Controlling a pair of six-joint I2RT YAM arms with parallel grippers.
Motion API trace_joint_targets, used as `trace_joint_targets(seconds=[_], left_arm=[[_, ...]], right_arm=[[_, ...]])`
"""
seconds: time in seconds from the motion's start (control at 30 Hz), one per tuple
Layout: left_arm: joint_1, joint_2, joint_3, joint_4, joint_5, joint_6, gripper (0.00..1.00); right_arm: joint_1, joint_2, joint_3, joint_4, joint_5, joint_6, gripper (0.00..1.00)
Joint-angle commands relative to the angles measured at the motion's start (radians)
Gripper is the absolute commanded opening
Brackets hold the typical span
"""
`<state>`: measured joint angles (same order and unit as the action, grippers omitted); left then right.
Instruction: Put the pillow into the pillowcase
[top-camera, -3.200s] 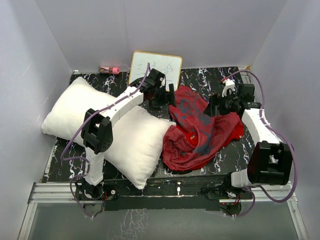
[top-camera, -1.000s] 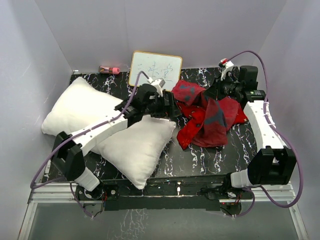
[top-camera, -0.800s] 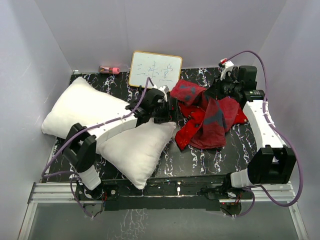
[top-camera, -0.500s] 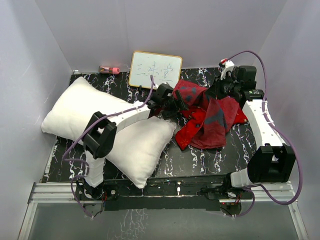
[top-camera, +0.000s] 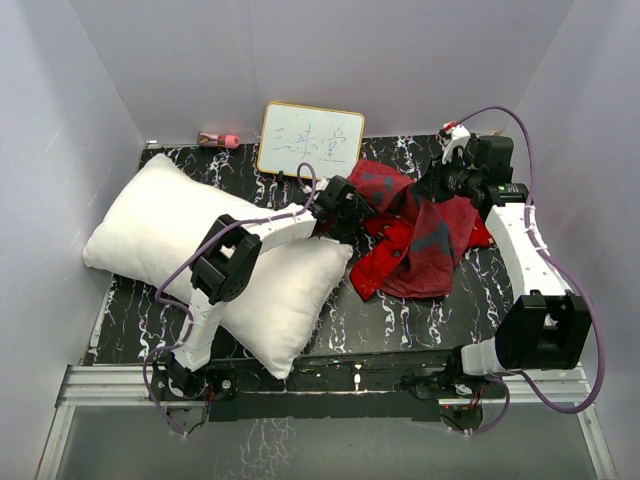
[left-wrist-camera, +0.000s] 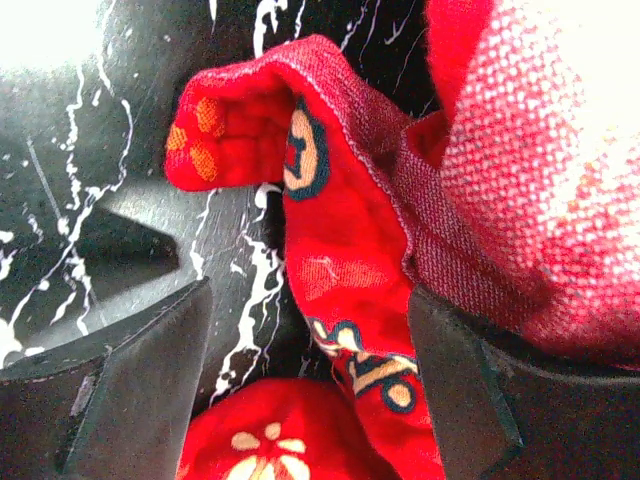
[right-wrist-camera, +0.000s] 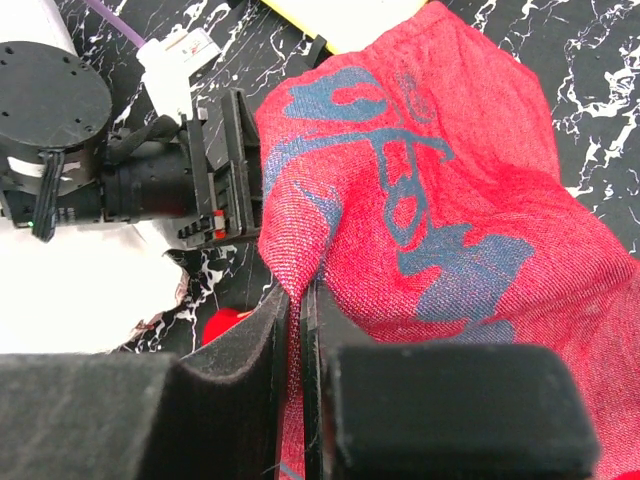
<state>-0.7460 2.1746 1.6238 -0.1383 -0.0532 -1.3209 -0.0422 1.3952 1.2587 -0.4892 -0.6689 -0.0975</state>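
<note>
Pillowcase (top-camera: 415, 235) edge pinched in right gripper (right-wrist-camera: 297, 300); left gripper (left-wrist-camera: 305, 340) spread astride a folded hem, just beside pillow (top-camera: 190, 230) corner; tabletop (top-camera: 400, 320) showing nearer.

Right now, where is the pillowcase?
In the top view the pillowcase lies right of centre, beside the pillow and in front of the whiteboard.

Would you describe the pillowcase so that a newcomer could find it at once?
On the black marbled table, look right of the whiteboard at the back. The pillowcase is the crumpled heap there: red cloth with dark blue patches, unlike the plump plain white pillow on its left.
</note>
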Motion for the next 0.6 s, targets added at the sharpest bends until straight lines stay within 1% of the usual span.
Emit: trace_joint_targets(seconds=[0.0,0.23,0.4,0.47,0.57], left_arm=[[0.021,0.02,0.036,0.091,-0.029,-0.025,0.77],[0.027,0.021,0.046,0.171,-0.052,0.058,0.78],[0.027,-0.019,-0.018,0.264,-0.083,0.066,0.78],[0.027,-0.023,-0.025,0.263,-0.103,0.063,0.79],[0.027,0.007,0.017,0.211,-0.113,0.053,0.79]], right_arm=[[-0.007,-0.045,-0.006,0.068,-0.016,0.012,0.09],[-0.007,-0.053,-0.015,0.064,-0.024,0.01,0.09],[-0.007,-0.063,-0.013,0.06,-0.027,0.01,0.1],[-0.007,-0.067,-0.014,0.058,-0.032,0.009,0.1],[-0.008,-0.071,-0.02,0.055,-0.038,0.01,0.1]])
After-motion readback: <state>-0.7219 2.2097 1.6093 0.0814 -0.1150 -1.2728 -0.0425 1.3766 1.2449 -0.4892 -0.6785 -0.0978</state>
